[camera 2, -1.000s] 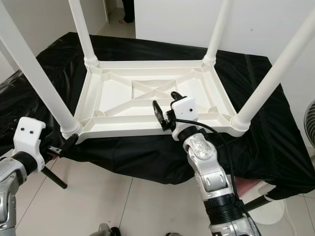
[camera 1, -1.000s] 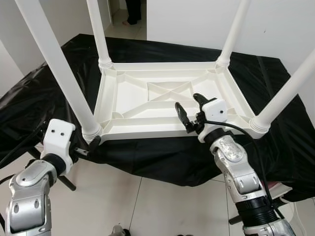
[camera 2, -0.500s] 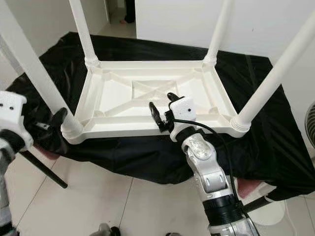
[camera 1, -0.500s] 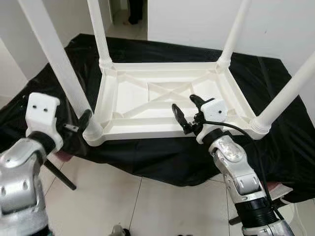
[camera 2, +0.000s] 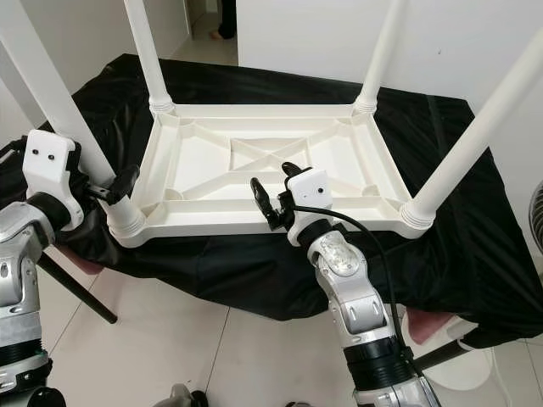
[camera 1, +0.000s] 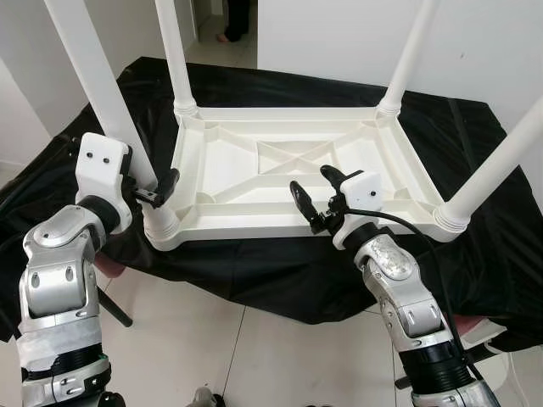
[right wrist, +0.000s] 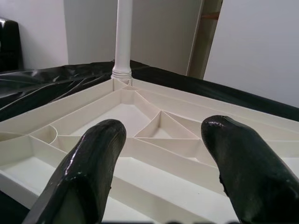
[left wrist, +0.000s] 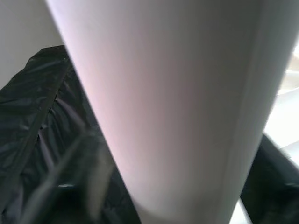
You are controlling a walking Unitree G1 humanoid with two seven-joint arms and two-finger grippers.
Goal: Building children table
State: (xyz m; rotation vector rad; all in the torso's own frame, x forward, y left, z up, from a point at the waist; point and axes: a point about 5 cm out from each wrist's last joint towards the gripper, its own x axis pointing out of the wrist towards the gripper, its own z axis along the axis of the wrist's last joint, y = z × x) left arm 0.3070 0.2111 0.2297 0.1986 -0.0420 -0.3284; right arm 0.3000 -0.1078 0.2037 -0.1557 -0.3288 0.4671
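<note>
A white plastic children's table (camera 1: 254,227) lies upside down on a black cloth, with its four legs pointing up. My left gripper (camera 1: 157,182) is open at the foot of the near-left leg (camera 1: 102,85). One black finger (camera 1: 168,180) shows past that leg on the table side. The left wrist view has the near-left leg (left wrist: 177,107) pressed close. My right gripper (camera 1: 316,188) hovers open over the table's near rim, holding nothing. In the right wrist view its two fingertips (right wrist: 88,163) stand wide apart above the ribbed underside (right wrist: 154,135).
The black cloth (camera 1: 475,254) hangs down over the front edge onto a white tiled floor (camera 1: 246,356). A dark rod (camera 2: 76,292) slants out below on the left. A fan (camera 2: 534,212) stands at the far right. A person's feet (camera 1: 231,36) show in the far doorway.
My left arm has risen from below the table's corner and moved in, bringing its gripper around the near-left leg. The right gripper has drifted slightly to the left.
</note>
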